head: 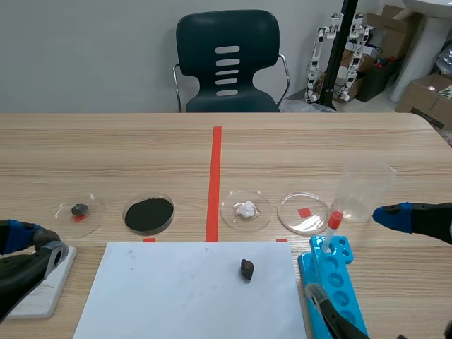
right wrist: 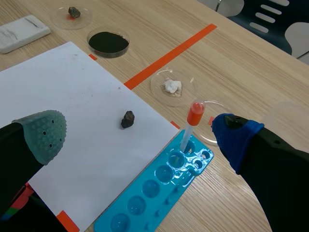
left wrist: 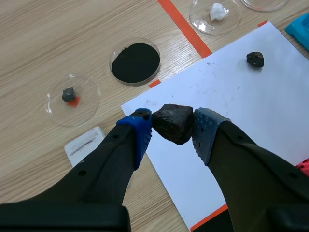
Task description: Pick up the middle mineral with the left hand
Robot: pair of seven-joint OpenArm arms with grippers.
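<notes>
In the left wrist view my left gripper (left wrist: pixel 174 127) is shut on a dark brown mineral (left wrist: pixel 172 121), held by the far left corner of the white paper (left wrist: pixel 241 101). In the scene view this gripper (head: pixel 35 244) hangs low at the left edge, and the held mineral shows there. A smaller dark mineral (head: pixel 246 269) lies on the paper. A grey mineral (head: pixel 80 209) sits in the far left dish and a white one (head: pixel 246 209) in a dish right of the tape line. My right gripper (right wrist: pixel 140 135) stands open over the blue tray (right wrist: pixel 159 186).
A dish of black powder (head: pixel 149 214) and an empty dish (head: pixel 304 213) stand in the row. A red-capped tube (head: pixel 333 224) stands in the blue tray (head: pixel 339 286), with a clear beaker (head: pixel 366 189) behind. A white block (head: pixel 44 288) lies under my left arm.
</notes>
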